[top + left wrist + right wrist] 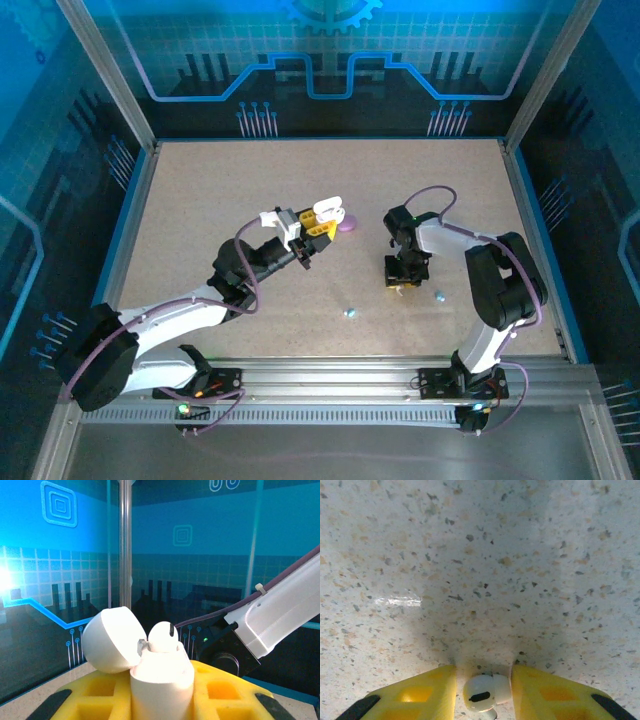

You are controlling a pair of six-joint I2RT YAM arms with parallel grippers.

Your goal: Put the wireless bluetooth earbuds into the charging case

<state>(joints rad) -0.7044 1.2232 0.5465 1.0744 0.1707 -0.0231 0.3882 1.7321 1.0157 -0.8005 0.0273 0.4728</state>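
Jaws, left gripper: narrow, clamped on the body of the white case.
Jaws, right gripper: part open, around a white bud at bottom centre of the right wrist view. The tips point down at the table.
Case: centre of the top view, held off the table. The lid is hinged open to the left.
Seated bud: already in the case, with its head standing above the rim.
Blue buds: two loose on the table, one at lower centre and one just right of the right gripper.
Purple piece: just beside the case on its right. Cannot tell whether it is a bud or a case.
Step (judged): the white bud goes across to the open case next. The grippers are well apart.
Handling (judged): the bud looks light, rigid, glossy and rounded, so it is likely to slip or twist under a hard pinch.
Grip point (judged): across the bulb with a light squeeze, leaving the stem free to enter the socket.
Unknown: the free socket is hidden behind the seated bud in the left wrist view.
Risk (judged): if the stem is misaligned, the bud could tip off the rim.
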